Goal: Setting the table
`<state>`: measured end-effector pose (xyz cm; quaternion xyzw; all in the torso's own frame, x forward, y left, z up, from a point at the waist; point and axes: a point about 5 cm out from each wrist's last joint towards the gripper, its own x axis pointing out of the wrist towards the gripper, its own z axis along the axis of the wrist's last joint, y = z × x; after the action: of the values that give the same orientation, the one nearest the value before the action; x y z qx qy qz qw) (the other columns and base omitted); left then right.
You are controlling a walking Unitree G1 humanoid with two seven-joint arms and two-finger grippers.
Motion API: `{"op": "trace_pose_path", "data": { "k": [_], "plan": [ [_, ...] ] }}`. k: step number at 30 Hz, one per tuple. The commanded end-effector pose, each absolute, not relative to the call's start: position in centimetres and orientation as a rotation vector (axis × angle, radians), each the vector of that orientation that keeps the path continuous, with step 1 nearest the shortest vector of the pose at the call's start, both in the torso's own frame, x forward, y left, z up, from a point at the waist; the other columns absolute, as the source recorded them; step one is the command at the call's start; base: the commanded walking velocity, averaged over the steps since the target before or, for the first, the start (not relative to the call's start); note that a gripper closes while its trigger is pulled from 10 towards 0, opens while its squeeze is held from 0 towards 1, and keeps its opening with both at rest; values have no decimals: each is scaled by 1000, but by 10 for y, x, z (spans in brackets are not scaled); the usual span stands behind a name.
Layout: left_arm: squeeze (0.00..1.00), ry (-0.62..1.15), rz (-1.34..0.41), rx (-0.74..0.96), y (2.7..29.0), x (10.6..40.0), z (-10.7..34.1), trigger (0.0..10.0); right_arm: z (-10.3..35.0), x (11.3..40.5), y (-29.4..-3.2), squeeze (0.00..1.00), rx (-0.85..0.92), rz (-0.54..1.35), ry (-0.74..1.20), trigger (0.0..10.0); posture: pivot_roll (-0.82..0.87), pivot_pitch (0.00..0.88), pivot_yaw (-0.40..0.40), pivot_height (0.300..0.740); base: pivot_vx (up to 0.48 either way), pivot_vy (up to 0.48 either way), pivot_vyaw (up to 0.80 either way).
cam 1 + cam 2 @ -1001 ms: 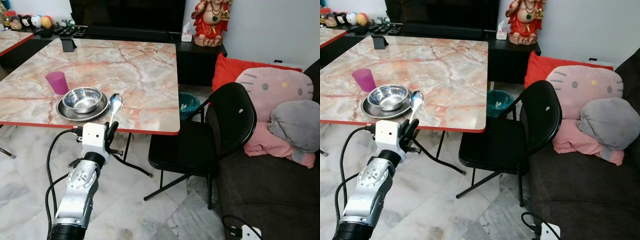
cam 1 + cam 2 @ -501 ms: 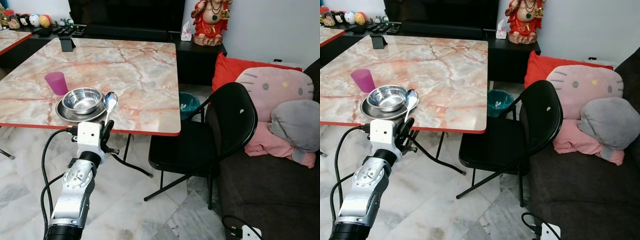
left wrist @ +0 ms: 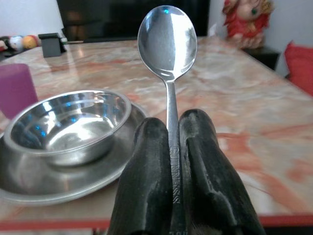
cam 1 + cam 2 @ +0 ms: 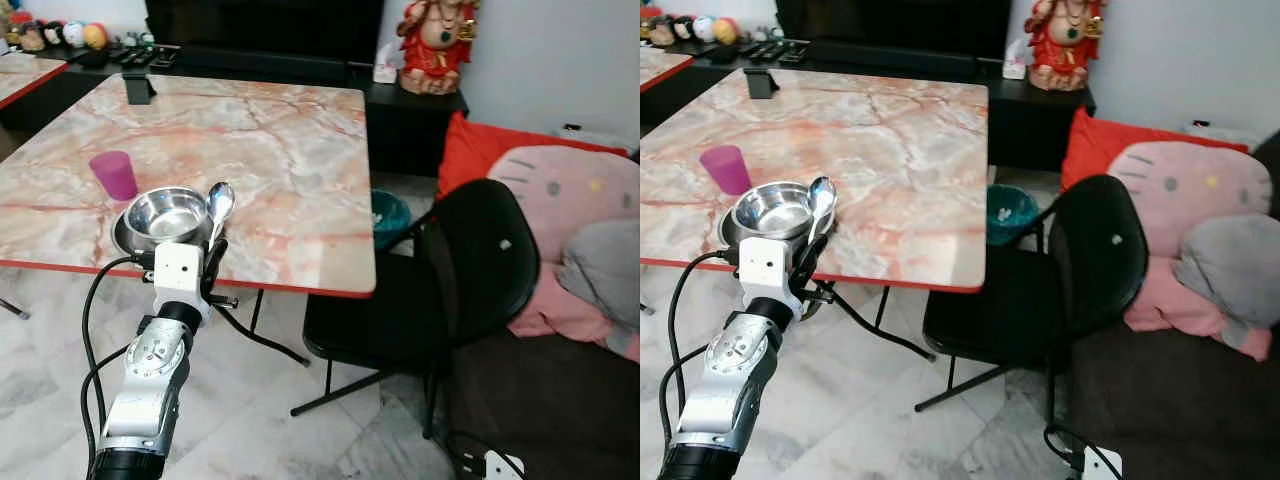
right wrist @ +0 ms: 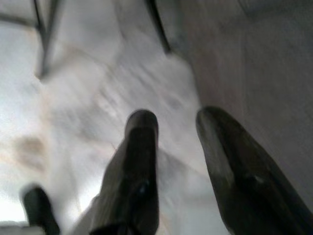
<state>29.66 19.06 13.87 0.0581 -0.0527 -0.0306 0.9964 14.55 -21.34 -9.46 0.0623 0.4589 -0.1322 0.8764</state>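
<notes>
My left gripper (image 4: 214, 258) is shut on the handle of a steel spoon (image 4: 219, 204), held upright just before the table's near edge. The spoon's bowl (image 3: 167, 40) stands above and to the right of a steel bowl (image 4: 166, 212) that rests in a steel plate (image 4: 124, 235) on the marble-patterned table (image 4: 290, 150). A purple cup (image 4: 114, 174) stands left of the bowl. My right gripper (image 5: 176, 127) hangs over the floor with its fingers apart.
A black folding chair (image 4: 450, 290) stands right of the table, with a sofa and cushions (image 4: 1200, 200) behind it. A green bin (image 4: 1008, 212) sits under the table's far right side. A dark cabinet with a red statue (image 4: 432, 45) lines the wall.
The camera has shifted, so the whole scene sits a little to the right. My left gripper holds the spoon slightly further left, closer to the bowl.
</notes>
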Motion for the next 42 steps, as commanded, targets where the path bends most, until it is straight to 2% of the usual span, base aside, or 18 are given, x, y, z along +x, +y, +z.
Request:
{"op": "trace_pose_path", "data": {
  "k": [1, 16, 23, 29, 38, 42],
  "plan": [
    [0, -135, -98, 109, 178, 300, 147, 10000, -96, 137, -221, 0, 117, -295, 980, 10000, 78, 0, -60, 740, 386, 0, 0],
    [0, -134, -119, 108, 177, 301, 147, 10000, -97, 136, -221, 0, 121, -302, 982, 10000, 79, 0, -60, 740, 383, 0, 0],
    [0, -109, -165, 81, 173, 296, 146, 10000, -97, 136, -221, 0, 120, -302, 983, 10000, 82, 0, -61, 740, 0, 0, 0],
    [0, -47, -160, 59, 178, 281, 137, 10000, -97, 135, -222, 0, 116, -301, 989, 10000, 90, 0, -66, 740, 0, 0, 0],
    [0, 4, -211, 69, 174, 282, 140, 10000, -97, 135, -222, 0, 117, -296, 989, 10000, 90, 0, -65, 740, 0, 0, 0],
    [0, 53, -181, 108, 178, 281, 132, 10000, -97, 135, -221, 0, 124, -307, 985, 10000, 88, 0, -62, 740, 0, 0, 0]
  ]
}}
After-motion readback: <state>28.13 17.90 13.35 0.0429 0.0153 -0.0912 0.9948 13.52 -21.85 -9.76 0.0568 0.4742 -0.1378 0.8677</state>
